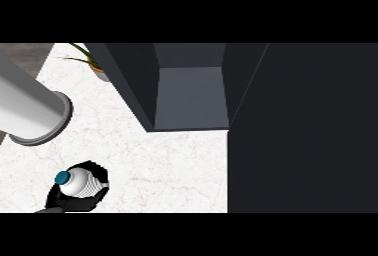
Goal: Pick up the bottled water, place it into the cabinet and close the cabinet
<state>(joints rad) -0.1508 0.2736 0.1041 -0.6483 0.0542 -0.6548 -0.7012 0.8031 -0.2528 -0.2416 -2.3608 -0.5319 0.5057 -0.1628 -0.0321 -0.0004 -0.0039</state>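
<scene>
1. Head view: the largest thing is the dark cabinet (190,95), standing on the white marbled desk (170,165). Its interior is open toward the viewer, and a broad dark panel (303,130), probably its swung-out door, fills the area to the cabinet's right.
2. Left of the cabinet lies a big pale grey cylinder (33,112), its rimmed end facing the cabinet. It could be a forearm, but I cannot tell.
3. Behind the cabinet's left wall a small potted plant (92,62) shows, partly hidden.
4. In front of the cabinet and well to its left, near the view's lower edge, a black hand (74,197) has its fingers curled round the bottled water (80,184). By its place in the view I take it for the left hand. No second hand can be made out.
5. The bottled water is seen from above: ribbed clear-white body, blue cap (63,176) tilted up and away from the cabinet. It is well apart from the cabinet's opening.
6. Handling, as a judgement: a small plastic bottle is likely light to moderate in weight. Its thin walls would give under a squeeze, and it is smooth enough to slip. The ribbed mid-body, where the fingers now wrap, looks the best hold. Keeping it upright should help it stand once set inside.
</scene>
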